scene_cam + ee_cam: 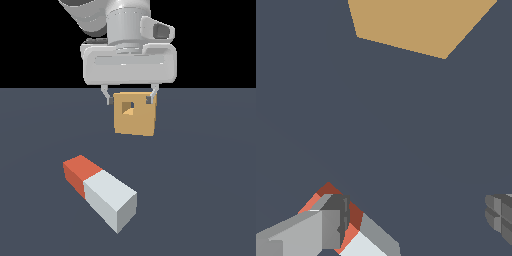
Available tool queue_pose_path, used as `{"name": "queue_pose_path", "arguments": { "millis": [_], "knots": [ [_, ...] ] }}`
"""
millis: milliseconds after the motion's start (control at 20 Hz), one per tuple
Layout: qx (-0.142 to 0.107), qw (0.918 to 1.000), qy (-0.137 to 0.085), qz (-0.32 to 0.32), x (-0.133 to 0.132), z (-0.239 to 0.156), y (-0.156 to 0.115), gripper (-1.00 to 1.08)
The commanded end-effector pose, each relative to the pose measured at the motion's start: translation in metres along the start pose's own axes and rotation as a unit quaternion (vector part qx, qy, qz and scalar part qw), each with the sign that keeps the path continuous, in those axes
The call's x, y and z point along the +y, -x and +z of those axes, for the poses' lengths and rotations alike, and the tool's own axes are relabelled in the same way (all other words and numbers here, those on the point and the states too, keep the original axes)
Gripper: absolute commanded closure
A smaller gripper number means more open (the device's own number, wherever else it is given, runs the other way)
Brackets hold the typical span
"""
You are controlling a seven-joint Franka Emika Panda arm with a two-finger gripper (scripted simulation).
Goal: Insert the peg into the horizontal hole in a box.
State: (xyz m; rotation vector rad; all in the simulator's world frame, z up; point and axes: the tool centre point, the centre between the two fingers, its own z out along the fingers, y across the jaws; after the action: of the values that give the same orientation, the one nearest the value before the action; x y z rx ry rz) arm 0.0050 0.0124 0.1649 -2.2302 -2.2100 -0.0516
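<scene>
The peg (100, 192) lies flat on the tabletop (200, 200) at about seven o'clock from the box (135, 114), looking rigid, blocky and fairly slick, so the empty, spread jaws should probably pinch its red-orange end squarely.

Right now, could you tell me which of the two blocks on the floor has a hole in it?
The box: tan, with a small square hole in its face. The peg is a solid red-and-white bar.
</scene>
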Motion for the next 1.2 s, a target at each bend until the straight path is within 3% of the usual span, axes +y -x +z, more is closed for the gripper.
{"name": "queue_pose_path", "arguments": {
  "millis": [0, 700, 1150],
  "knots": [
    [0.0, 1.0, 0.0, 0.0, 0.0, 0.0, 0.0, -0.92],
    [-0.001, 0.9986, -0.002, -0.054, -0.012, 0.011, 0.016, -0.92],
    [-0.002, 0.9902, -0.005, -0.139, -0.027, 0.029, 0.045, -0.92]
  ]
}}
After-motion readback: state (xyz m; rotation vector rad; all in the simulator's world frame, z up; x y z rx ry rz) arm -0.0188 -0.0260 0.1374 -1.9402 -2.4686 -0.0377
